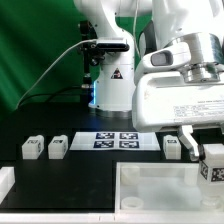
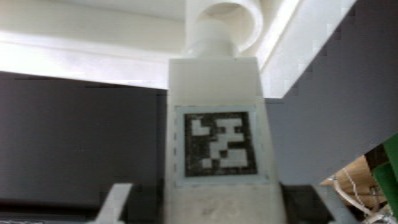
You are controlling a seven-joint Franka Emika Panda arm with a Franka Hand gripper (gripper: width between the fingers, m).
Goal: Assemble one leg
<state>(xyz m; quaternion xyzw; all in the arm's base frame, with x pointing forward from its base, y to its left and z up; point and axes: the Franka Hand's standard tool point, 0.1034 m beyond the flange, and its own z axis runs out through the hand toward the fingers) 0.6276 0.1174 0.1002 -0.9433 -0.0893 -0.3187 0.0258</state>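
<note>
Exterior view is showing the tool (image 1: 210,152) gripping the leg (image 1: 213,168) at that view's right edge, hanging just over a corner of the large white square part (image 1: 150,190). Bare black desk (image 1: 90,165) is lying open between that part and the marker board (image 1: 118,140). The leg's long axis is standing roughly upright, 1 tag facing the camera. 3 more legs (image 1: 57,148) are resting on the desk, and a green backdrop (image 1: 40,60) is hanging behind.
</note>
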